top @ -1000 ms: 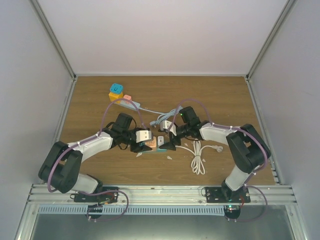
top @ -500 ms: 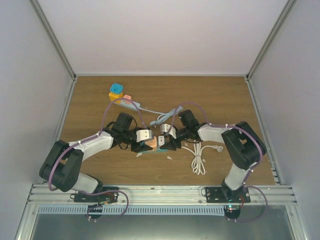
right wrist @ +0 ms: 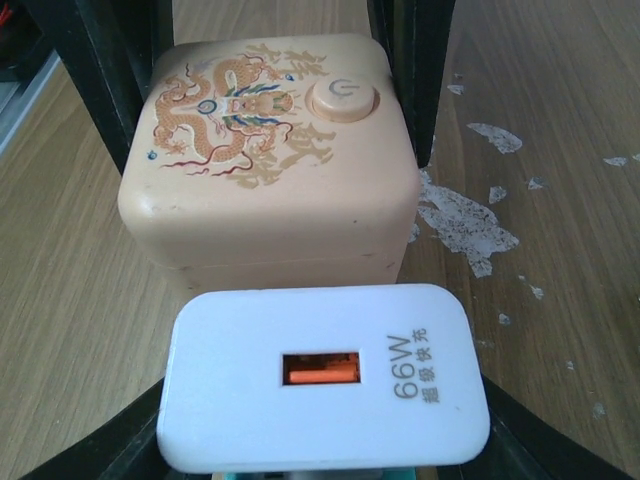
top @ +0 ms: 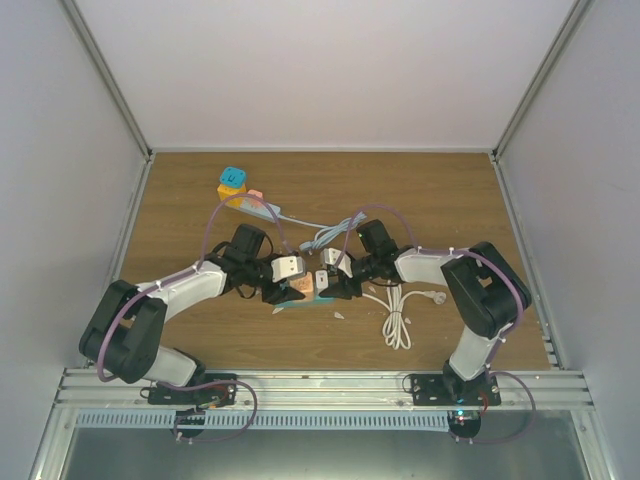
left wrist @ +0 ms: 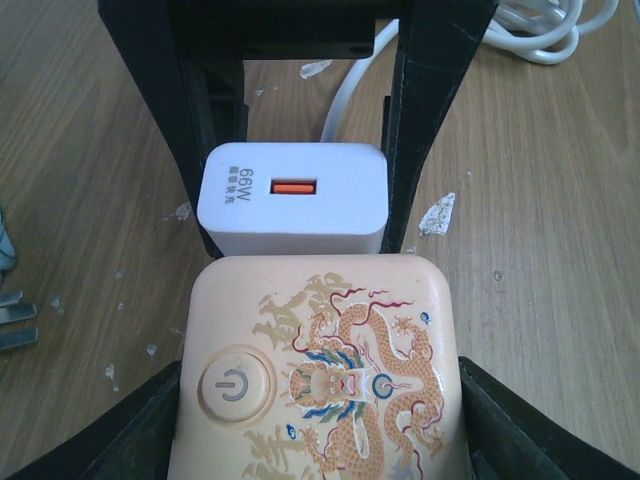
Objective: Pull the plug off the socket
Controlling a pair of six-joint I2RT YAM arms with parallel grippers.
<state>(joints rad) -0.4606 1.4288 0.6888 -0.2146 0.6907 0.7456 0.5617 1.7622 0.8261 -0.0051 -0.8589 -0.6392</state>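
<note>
White charger [right wrist: 323, 385] sat pinched in the right gripper [right wrist: 320, 440], plugged into the peach cube socket [left wrist: 318, 375] squeezed by the left gripper [left wrist: 320, 430], directly opposite.

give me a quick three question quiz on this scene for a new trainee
1. True or false: the white rectangular plastic 66W charger lies loose on the brown wooden table, gripped by nothing.
2. What does the left end effector clamp? A) a metal spoon B) the peach plastic cube socket with a dragon print C) a glass bottle
3. Fill in: the charger's USB port is coloured ____.
Key: 1 false, the right end effector clamps it from both sides; 2 B; 3 orange.
</note>
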